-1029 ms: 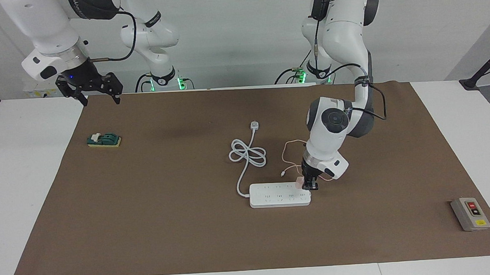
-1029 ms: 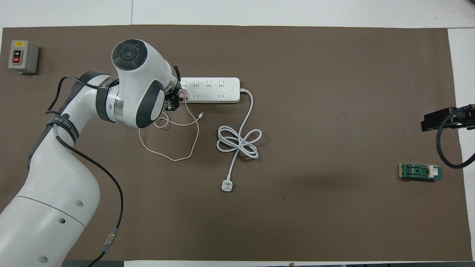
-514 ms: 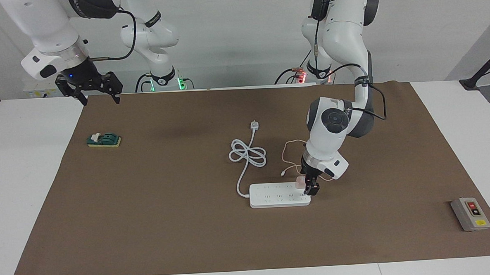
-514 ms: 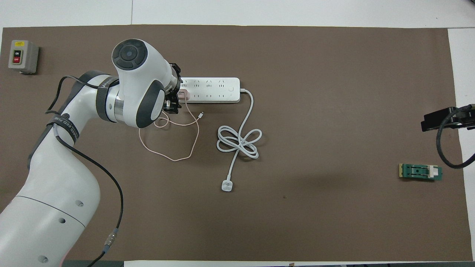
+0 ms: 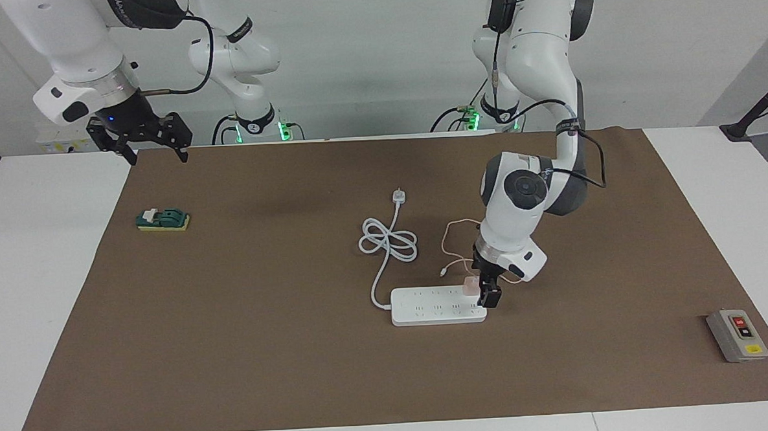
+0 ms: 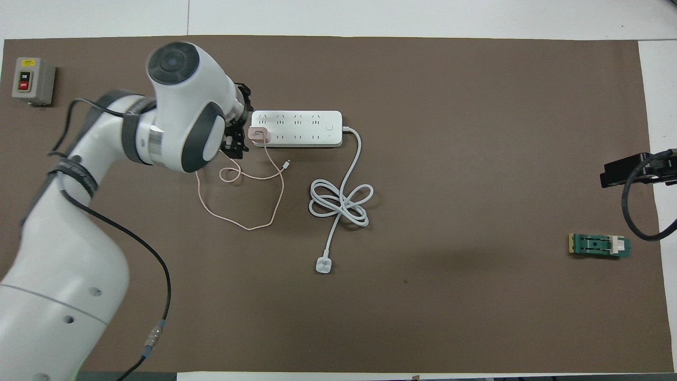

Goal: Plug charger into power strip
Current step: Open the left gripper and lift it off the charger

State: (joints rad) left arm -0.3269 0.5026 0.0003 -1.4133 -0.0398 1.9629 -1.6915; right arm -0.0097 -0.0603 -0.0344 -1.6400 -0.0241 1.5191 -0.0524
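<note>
I see the charger (image 6: 258, 134) seated on the power strip (image 6: 296, 128), at the strip's end toward the left arm. The left gripper (image 6: 236, 143) sits just beside it, fingers apart, not touching. The right gripper (image 5: 139, 139) waits, open.

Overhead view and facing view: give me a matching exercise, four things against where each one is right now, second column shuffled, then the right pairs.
Things:
1. charger
2. grey box
3. white plug
4. green block

Places:
A. on the mat nearer to the robots than the coiled cord
B. at the right arm's end of the mat
C. seated on the power strip, at its end toward the left arm
D. far corner of the mat at the left arm's end

Pairs: 1-C, 2-D, 3-A, 4-B
</note>
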